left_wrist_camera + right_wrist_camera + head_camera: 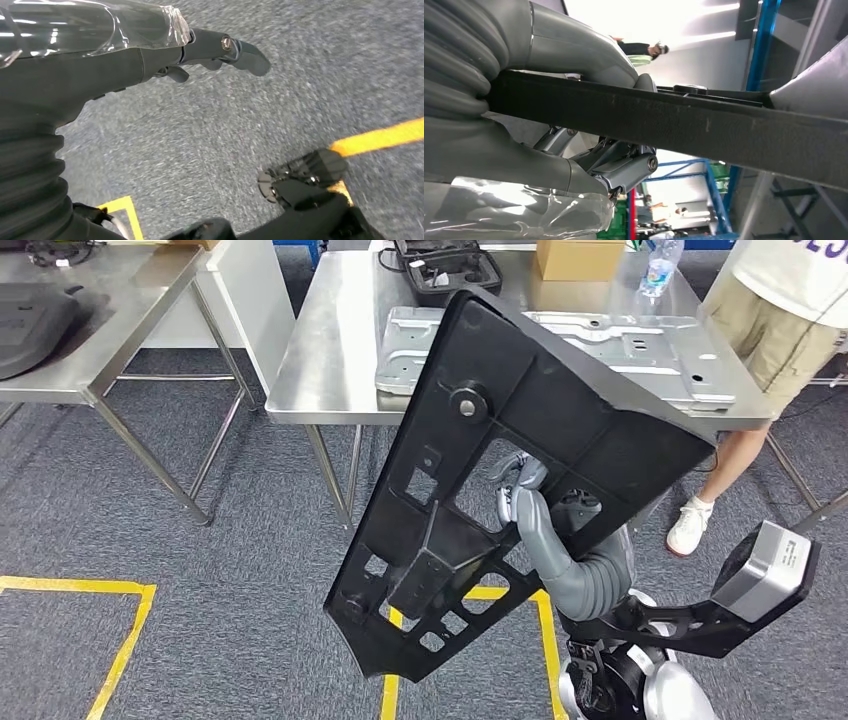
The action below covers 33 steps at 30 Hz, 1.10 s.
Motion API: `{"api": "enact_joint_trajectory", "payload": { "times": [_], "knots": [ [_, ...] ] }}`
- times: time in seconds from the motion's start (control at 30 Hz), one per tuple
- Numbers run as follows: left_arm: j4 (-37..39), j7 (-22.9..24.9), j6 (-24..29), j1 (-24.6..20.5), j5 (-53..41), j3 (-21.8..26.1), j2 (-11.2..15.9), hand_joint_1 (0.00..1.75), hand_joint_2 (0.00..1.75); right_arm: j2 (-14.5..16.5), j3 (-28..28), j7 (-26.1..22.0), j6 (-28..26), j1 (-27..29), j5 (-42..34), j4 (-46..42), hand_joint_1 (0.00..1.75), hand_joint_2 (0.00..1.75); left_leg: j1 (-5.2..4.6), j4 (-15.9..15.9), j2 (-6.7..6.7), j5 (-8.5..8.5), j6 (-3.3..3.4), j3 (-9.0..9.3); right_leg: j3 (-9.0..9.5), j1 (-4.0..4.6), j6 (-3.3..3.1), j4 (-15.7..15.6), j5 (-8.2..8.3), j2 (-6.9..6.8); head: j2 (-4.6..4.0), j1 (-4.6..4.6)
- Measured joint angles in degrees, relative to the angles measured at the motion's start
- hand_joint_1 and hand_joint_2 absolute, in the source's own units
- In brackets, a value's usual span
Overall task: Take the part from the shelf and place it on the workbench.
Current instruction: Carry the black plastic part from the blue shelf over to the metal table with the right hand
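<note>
Starting at the left of the head view, we see a steel side table (90,300); our left hand (215,50) hangs over carpet, fingers loosely apart, holding nothing. At centre, our right hand (525,505) grips the large black moulded plastic panel (500,480) through a cutout, tilted upright, likely for carrying clearance toward the stainless workbench (330,350) behind. Some writing is legible to us.

right robot hand (589,125) grips black part (704,127) edge | blue shelf post (756,50) behind

Even bright indoor light, glare on steel workbench (320,360), blown-out ceiling lights, motion-blurred carpet (280,120)
</note>
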Motion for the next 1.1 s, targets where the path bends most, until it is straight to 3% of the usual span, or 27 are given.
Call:
{"api": "enact_joint_trajectory", "payload": {
  "times": [0.07,0.1,0.17,0.2,0.27,0.3,0.33,0.4,0.47,0.57,0.63,0.73,0.77,0.8,0.83,0.93,0.97,1.0,1.1],
  "knots": [
    [0.0,0.0,0.0,0.0,0.0,0.0,0.0,0.0,1.75,0.0,0.0,0.0,0.0,0.0,0.0,0.0,1.75,1.75,0.3,-1.0,-0.02,-0.52,0.42,1.39,-0.46,0.02,0.49,1.8,0.61,-0.17,-0.01,0.0],
    [0.0,0.0,0.1,0.0,0.0,0.0,0.0,0.0,1.75,0.0,0.0,-0.1,0.0,-0.1,0.0,0.0,1.75,1.75,0.5,-1.4,-0.04,-0.86,0.72,2.32,-1.98,0.0,0.69,4.6,0.84,-0.28,-0.01,0.05],
    [0.0,0.0,0.1,0.0,0.0,0.0,0.1,0.0,1.75,0.0,0.0,-0.1,0.1,-0.1,0.0,0.0,1.75,1.75,0.8,-1.8,-0.05,-1.89,1.1,4.04,-7.32,-0.07,1.09,12.5,-0.01,-0.46,-0.01,0.17],
    [0.0,0.0,0.1,0.0,0.0,0.0,0.0,0.0,1.75,0.0,0.0,-0.1,0.1,-0.1,0.0,0.0,1.75,1.75,0.91,-1.8,-0.06,-2.53,1.18,4.82,-10.32,-0.15,1.3,16.2,-1.36,-0.46,-0.01,0.22],
    [0.0,0.0,0.1,0.1,0.0,0.0,0.0,0.0,1.75,0.0,0.0,-0.1,0.1,0.0,0.0,0.0,1.75,1.75,1.11,-1.8,-0.13,-3.95,0.95,6.6,-14.37,-0.26,1.76,18.9,-3.71,-0.48,-0.01,0.26],
    [0.0,0.0,0.1,0.1,0.0,0.0,0.0,0.0,1.75,0.0,0.0,-0.1,0.1,0.0,0.0,0.0,1.75,1.75,1.22,-1.8,-0.16,-4.68,0.79,7.59,-15.0,-0.27,1.9,17.6,-3.45,-0.5,-0.01,0.27],
    [0.0,0.0,0.0,0.1,0.0,0.0,0.0,0.0,1.75,0.0,0.0,-0.1,0.1,0.0,0.0,0.0,1.75,1.75,1.32,-1.8,-0.2,-5.44,0.61,8.66,-14.86,-0.28,1.97,14.9,-1.96,-0.54,-0.01,0.28],
    [0.0,0.1,0.0,0.0,0.0,0.0,0.0,0.0,1.75,0.0,0.0,-0.1,0.1,0.0,0.0,0.0,1.75,1.75,1.36,-1.8,-0.23,-7.08,0.1,10.56,-13.13,-0.27,1.86,6.6,5.1,-1.02,-0.01,0.31],
    [0.0,0.2,0.1,-0.1,0.0,0.0,0.0,0.0,1.75,0.0,0.0,-0.1,0.1,0.1,0.0,0.0,1.75,1.75,1.11,-2.3,-0.21,-8.5,-0.65,11.74,-11.9,-0.11,1.46,1.4,10.32,-1.53,-0.01,0.31],
    [0.0,0.3,0.1,-0.2,0.0,0.0,0.0,0.0,1.75,0.0,0.0,-0.2,0.1,0.0,0.0,-0.1,1.75,1.75,1.01,-2.3,-0.17,-8.89,-1.58,12.8,-11.07,-0.15,0.39,0.7,10.38,-1.33,-0.01,0.09],
    [0.0,0.3,0.1,-0.3,0.0,0.0,0.0,0.0,1.75,0.1,0.0,-0.2,0.1,-0.1,0.0,-0.1,1.75,1.75,1.2,2.3,-0.15,-9.58,-1.97,10.77,-10.02,-0.17,-0.37,0.6,9.76,-1.24,-0.01,0.02],
    [0.0,0.3,0.1,-0.3,0.0,0.0,-0.1,0.0,1.75,0.1,0.0,-0.2,0.1,-0.1,0.0,-0.1,1.75,1.75,1.3,14.0,-0.14,-14.21,-2.5,2.99,-8.4,0.04,-0.99,0.5,8.24,-1.19,-0.01,-0.03],
    [0.0,0.3,0.1,-0.2,0.0,0.0,-0.1,0.0,1.75,0.1,0.0,-0.2,0.1,-0.1,0.0,-0.1,1.75,1.75,1.28,15.8,-0.14,-15.48,-2.51,1.04,-7.73,0.14,-1.06,0.5,7.67,-1.12,-0.01,-0.03],
    [0.0,0.3,0.1,0.0,0.0,0.0,-0.1,0.0,1.75,0.1,0.1,-0.2,0.1,0.0,0.0,-0.1,1.75,1.75,1.22,15.7,-0.15,-15.73,-2.4,0.04,-6.98,0.26,-1.09,0.5,7.11,-1.04,-0.01,-0.05],
    [0.0,0.3,0.1,0.0,0.1,0.0,-0.1,0.0,1.75,0.1,0.1,-0.2,0.1,0.0,0.0,-0.1,1.75,1.75,1.12,13.5,-0.15,-14.36,-2.05,-0.02,-6.13,0.41,-1.11,0.5,6.53,-0.96,-0.01,-0.08],
    [0.0,0.4,0.2,0.1,0.2,0.0,0.1,0.0,1.75,0.1,0.1,-0.2,0.1,-0.1,0.0,-0.1,1.75,1.75,0.07,2.2,-0.47,-5.1,-0.04,2.7,-3.88,0.7,-0.97,0.4,4.99,-0.75,-0.01,-0.05],
    [0.0,0.4,0.2,0.1,0.3,0.0,0.2,0.0,1.75,0.1,0.1,-0.2,0.1,-0.1,0.0,-0.1,1.75,1.75,-0.33,0.1,-0.67,-3.15,0.47,3.36,-3.55,0.65,-0.76,0.3,4.63,-0.6,-0.01,-0.05],
    [0.0,0.5,0.2,0.0,0.3,0.0,0.2,0.0,1.75,0.1,0.1,-0.2,0.1,-0.1,0.0,-0.1,1.75,1.75,-0.58,-0.9,-0.87,-2.23,0.88,3.67,-3.46,0.57,-0.49,0.6,4.61,-0.45,-0.01,-0.07],
    [0.0,0.5,0.3,0.0,0.3,0.0,0.2,0.0,1.75,0.1,0.1,-0.2,0.1,0.0,0.0,-0.1,1.75,1.75,-0.31,-2.0,-0.72,-1.85,1.48,5.07,-3.86,0.52,0.36,2.5,4.5,-0.33,0.0,-0.13]
  ]
}}
